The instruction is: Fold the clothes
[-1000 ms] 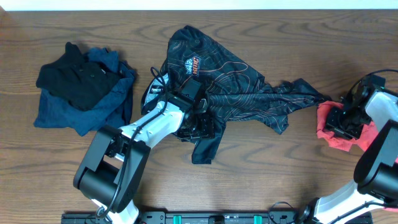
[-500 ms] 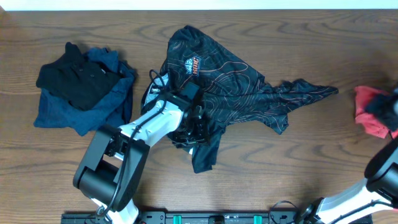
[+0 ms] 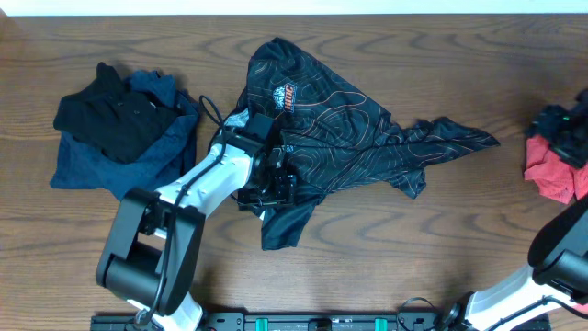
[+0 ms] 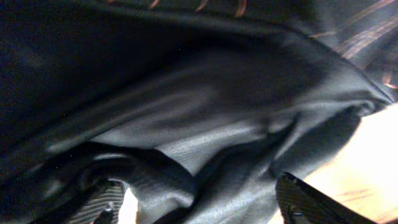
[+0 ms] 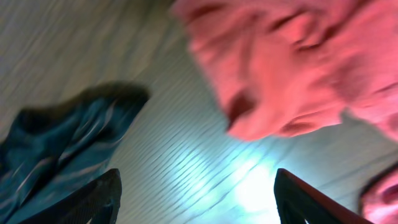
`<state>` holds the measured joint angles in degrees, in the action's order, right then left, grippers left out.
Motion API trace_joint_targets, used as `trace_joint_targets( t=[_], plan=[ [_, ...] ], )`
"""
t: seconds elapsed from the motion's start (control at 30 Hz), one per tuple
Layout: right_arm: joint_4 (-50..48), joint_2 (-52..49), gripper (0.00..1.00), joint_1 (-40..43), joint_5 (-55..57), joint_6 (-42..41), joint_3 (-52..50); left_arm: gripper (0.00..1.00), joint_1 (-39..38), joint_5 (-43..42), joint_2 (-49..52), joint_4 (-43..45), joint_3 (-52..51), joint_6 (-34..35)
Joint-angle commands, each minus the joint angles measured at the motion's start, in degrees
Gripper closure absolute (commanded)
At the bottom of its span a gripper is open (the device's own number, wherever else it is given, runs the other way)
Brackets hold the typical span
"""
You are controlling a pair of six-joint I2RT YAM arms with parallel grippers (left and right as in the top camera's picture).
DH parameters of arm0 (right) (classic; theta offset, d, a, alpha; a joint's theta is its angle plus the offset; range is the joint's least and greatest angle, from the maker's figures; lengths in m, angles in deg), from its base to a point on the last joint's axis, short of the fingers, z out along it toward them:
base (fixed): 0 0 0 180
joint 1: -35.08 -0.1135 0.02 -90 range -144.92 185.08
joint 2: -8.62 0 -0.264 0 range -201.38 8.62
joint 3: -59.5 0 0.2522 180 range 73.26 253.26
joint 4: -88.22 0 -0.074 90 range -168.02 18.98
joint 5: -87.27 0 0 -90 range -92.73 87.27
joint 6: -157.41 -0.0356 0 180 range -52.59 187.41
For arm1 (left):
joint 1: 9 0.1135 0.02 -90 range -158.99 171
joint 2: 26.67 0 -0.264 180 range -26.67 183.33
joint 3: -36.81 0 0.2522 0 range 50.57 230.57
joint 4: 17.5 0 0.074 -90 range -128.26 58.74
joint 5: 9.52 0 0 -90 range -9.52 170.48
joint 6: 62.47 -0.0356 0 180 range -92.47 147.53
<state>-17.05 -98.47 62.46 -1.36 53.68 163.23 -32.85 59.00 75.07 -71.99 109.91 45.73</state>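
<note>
The black jersey [image 3: 349, 119] with orange contour lines and a small logo lies crumpled at the table's centre. One sleeve reaches right and a flap hangs toward the front. My left gripper [image 3: 273, 187] sits low on the jersey's left front part. In the left wrist view its fingers [image 4: 199, 208] are spread wide, with bunched black fabric [image 4: 186, 112] between them. My right gripper [image 3: 562, 127] is open and empty at the far right edge. In the right wrist view its fingers [image 5: 196, 202] hover over bare wood, and the jersey's sleeve tip [image 5: 62, 143] lies to the left.
A red cloth [image 3: 548, 175] lies at the far right, also in the right wrist view [image 5: 280, 62]. A pile with a black garment [image 3: 110, 115] on a blue one [image 3: 138, 161] lies at the left. The wooden table [image 3: 413, 248] shows bare at the front right.
My left gripper moved left, and the jersey's front flap shifted left with it. My right arm moved off the red cloth toward the far right edge, leaving the cloth on the table.
</note>
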Motion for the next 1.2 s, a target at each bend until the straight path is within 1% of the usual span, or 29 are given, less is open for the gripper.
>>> trace_joint_targets(
  t=[0.0,0.07,0.2,0.23,0.3,0.37,0.47,0.6,0.7,0.77,0.8,0.87,0.9,0.93,0.97,1.03,1.17],
  plan=[
    [1.0,1.3,0.23,-1.7,-0.8,0.7,0.7,0.16,-1.5,2.8,-4.9,0.3,-0.5,-4.9],
    [1.2,1.3,0.23,-2.4,-0.8,0.7,0.7,0.15,-2.4,6.4,-6.2,-0.3,-0.6,-4.6],
    [2.7,1.3,0.23,-2.6,-0.7,1.4,0.7,0.15,-2.1,13.3,-6.1,-2.2,-0.8,4.3],
    [3.0,1.3,0.23,-2.5,-0.7,2.1,0.7,0.12,-1.7,13.4,-6.0,-2.1,-1.0,6.7],
    [3.2,1.3,0.23,-2.5,-0.7,2.3,0.7,0.09,-1.0,13.4,-5.6,-2.1,-1.2,10.9],
    [3.4,1.3,0.23,-2.5,-0.7,2.3,0.7,0.07,-0.9,13.4,-5.0,-1.8,-1.8,13.5],
    [3.6,1.3,0.22,-2.5,-0.7,2.3,0.7,0.05,-0.9,13.0,-4.1,0.0,-3.6,15.2],
    [3.8,1.3,0.22,-2.5,-0.7,2.3,0.7,0.05,-1.0,9.0,-2.8,3.5,-5.6,15.2],
    [3.8,1.3,0.22,-2.5,-0.7,2.3,0.7,0.05,-1.0,8.4,-2.5,6.1,-6.7,15.9],
    [4.2,1.3,0.22,-2.5,-0.7,2.5,0.7,0.07,-1.0,8.4,-2.5,8.7,-7.1,16.0],
    [4.3,1.3,0.23,-2.5,-0.7,2.7,0.7,0.13,-1.0,8.3,-2.5,10.0,-7.1,16.0],
    [4.7,1.3,0.23,-2.5,-0.7,2.7,0.7,0.52,-1.0,7.8,-2.5,12.1,-7.1,16.0],
    [4.9,1.3,0.24,-2.6,-0.7,2.7,0.7,0.74,-1.0,7.3,-2.5,12.8,-7.1,15.9],
    [5.1,1.3,0.24,-2.6,-0.7,2.7,0.7,0.91,-1.0,6.6,-2.5,13.1,-7.1,15.8],
    [5.3,1.3,0.24,-2.6,-0.7,2.7,0.7,0.94,-1.0,5.7,-2.5,13.2,-7.1,15.2],
    [5.9,1.3,0.24,-2.5,-0.7,2.7,0.7,0.94,-0.7,4.9,-2.8,12.2,-6.7,13.1],
    [7.8,1.3,0.23,-2.7,-0.8,4.7,0.7,0.94,1.8,5.0,-7.3,3.6,-4.9,8.7]
  ],
)
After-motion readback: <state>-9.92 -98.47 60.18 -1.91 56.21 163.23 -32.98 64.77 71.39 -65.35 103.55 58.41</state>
